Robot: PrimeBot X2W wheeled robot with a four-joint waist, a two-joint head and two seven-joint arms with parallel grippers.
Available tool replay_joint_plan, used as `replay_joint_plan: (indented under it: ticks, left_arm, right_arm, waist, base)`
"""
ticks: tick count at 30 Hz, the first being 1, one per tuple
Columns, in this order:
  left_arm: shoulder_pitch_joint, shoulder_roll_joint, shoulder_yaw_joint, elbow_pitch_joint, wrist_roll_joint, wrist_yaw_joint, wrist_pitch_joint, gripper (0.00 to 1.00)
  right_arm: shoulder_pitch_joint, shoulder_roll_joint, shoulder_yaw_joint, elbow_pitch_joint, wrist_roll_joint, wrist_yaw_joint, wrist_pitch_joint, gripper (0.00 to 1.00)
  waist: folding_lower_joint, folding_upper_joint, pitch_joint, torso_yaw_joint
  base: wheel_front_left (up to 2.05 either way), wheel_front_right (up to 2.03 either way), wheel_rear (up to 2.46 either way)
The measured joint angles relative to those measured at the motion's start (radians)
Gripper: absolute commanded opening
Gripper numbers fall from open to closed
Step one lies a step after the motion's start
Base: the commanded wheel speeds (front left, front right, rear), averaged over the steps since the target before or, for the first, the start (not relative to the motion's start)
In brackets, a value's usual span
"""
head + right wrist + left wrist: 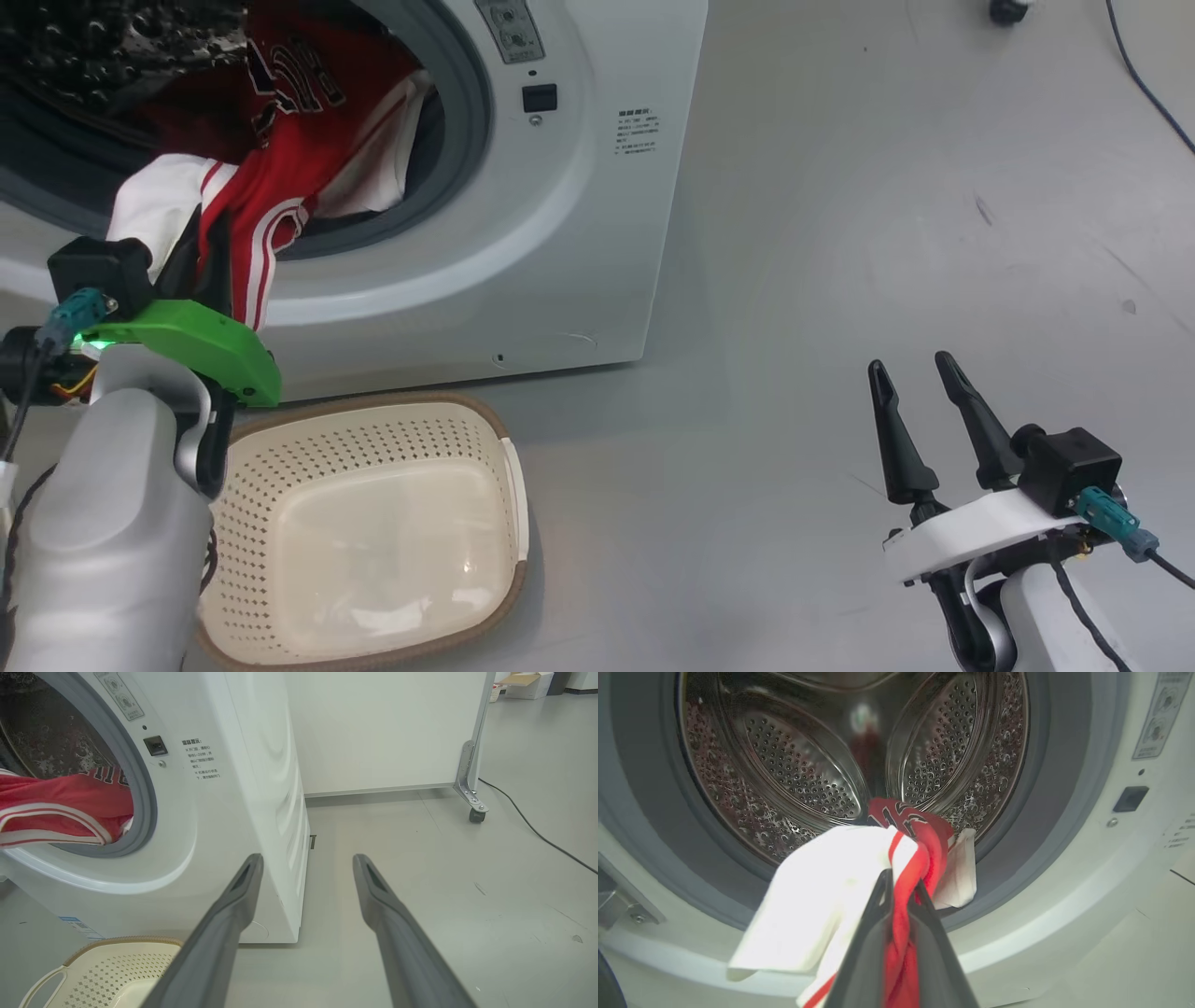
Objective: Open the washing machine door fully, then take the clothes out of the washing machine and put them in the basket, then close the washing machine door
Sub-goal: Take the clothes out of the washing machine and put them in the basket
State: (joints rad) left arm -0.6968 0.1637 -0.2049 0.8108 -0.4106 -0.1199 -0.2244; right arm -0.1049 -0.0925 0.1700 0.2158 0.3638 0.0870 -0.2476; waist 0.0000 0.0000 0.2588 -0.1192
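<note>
The white washing machine (597,233) stands with its drum mouth uncovered; the door is out of view. A red-and-white jersey (280,140) hangs out over the grey gasket (467,112). My left gripper (210,229) is shut on the jersey (906,858) at the mouth's lower edge, red cloth pinched between its fingers (878,905). The steel drum (794,765) shows behind it. The cream basket (373,532) sits on the floor right under that gripper, with nothing in it. Over bare floor at the lower right, my right gripper (910,369) is open with nothing between its fingers (243,891).
Grey floor (887,187) spreads to the right of the machine. A dark cable (1148,84) runs across the far right. In the right wrist view a white panel on a castor (476,812) stands behind the machine, and the basket (93,975) shows at the bottom left.
</note>
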Motion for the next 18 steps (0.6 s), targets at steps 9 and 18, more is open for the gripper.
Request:
replay_joint_plan:
  ticks: [9, 18]
  left_arm:
    - [0.052, -0.023, -0.011, -0.139, -0.003, -0.001, -0.026, 0.0]
    - [0.113, -0.026, 0.009, -0.314, 0.0, -0.001, -0.027, 0.0]
  right_arm:
    - [0.047, 0.0, -0.002, 0.01, 0.0, 0.0, 0.0, 1.0]
    - [0.073, 0.002, 0.003, 0.012, 0.0, -0.001, 0.0, 1.0]
  waist:
    - [0.0, 0.0, -0.08, 0.051]
    - [0.0, 0.0, -0.14, 0.084]
  base:
    - [0.0, 0.0, 0.0]
    - [0.0, 0.0, 0.0]
